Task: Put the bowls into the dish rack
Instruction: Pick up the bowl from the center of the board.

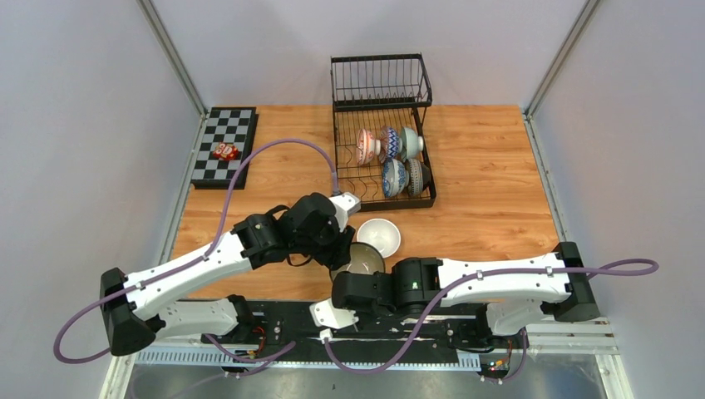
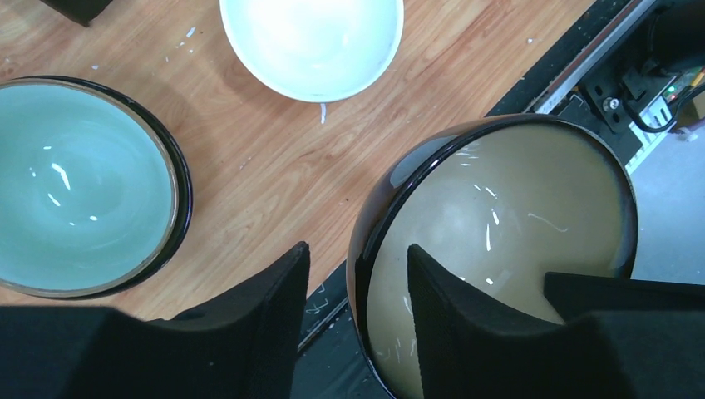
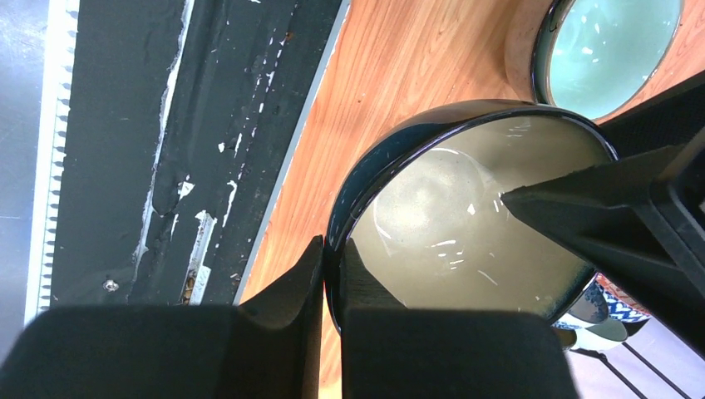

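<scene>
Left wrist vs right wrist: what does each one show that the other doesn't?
Left wrist only: the white bowl, upright on the table.
Right wrist only: a sliver of blue-patterned bowls in the bottom right corner.
Both: the cream bowl, with the right end effector pinched shut on its dark rim and the left end effector open astride the rim opposite. Both also show the pale green bowl beside it.
</scene>
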Robot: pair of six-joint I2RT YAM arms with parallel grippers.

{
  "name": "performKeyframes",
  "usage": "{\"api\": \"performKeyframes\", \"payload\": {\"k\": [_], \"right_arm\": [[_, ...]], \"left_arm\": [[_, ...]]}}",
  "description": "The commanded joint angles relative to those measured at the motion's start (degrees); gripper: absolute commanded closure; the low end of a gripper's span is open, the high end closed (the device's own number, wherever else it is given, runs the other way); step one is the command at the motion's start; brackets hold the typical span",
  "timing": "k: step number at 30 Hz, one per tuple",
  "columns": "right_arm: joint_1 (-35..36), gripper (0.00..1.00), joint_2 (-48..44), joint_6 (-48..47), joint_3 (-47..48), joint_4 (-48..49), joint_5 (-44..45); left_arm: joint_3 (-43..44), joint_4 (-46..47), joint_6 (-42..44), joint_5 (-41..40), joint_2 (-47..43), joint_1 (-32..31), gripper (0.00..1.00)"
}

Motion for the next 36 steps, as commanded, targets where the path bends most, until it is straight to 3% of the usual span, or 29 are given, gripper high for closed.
{"api": "performKeyframes", "payload": {"k": [1, 8, 13, 21, 25, 28, 33, 36], "right_arm": [[0.91, 0.97, 0.29, -1.99, 3.47, -0.78, 4.12], [0.95, 0.97, 0.63, -2.24, 3.58, -0.77, 5.14], [0.91, 0.97, 0.72, -1.96, 3.67, -0.7, 5.32], [0.87, 0.94, -0.61, -0.48, 2.68, 0.45, 6.87], [0.8, 0.77, -3.96, 0.45, 0.69, 3.15, 8.89], [0.78, 0.72, -8.04, 1.21, -1.74, 6.5, 11.79], [-0.41, 0.5, -14.97, 3.16, -6.73, 13.88, 16.01], [-2.7, 0.44, -18.41, 5.42, -8.4, 17.79, 17.66]], "left_arm": [[-1.04, -0.8, 0.3, -0.88, 0.63, -0.63, 0.53], [-1.32, -0.9, 0.35, -0.73, 1.29, -0.9, 0.72], [-1.23, -0.39, 0.04, -0.49, 1.94, -1.1, 1.0], [-1.13, 0.46, -0.54, -1.32, 1.63, -1.21, 1.0], [-1.48, 1.39, -0.87, -3.11, 1.24, -1.22, 1.0], [-1.51, 2.12, -1.01, -5.09, 0.9, -1.25, 1.0], [-1.69, 3.54, -0.91, -7.72, 0.13, -0.15, 1.0], [-2.82, 5.2, -1.47, -7.2, -1.12, 2.29, 1.0]]}}
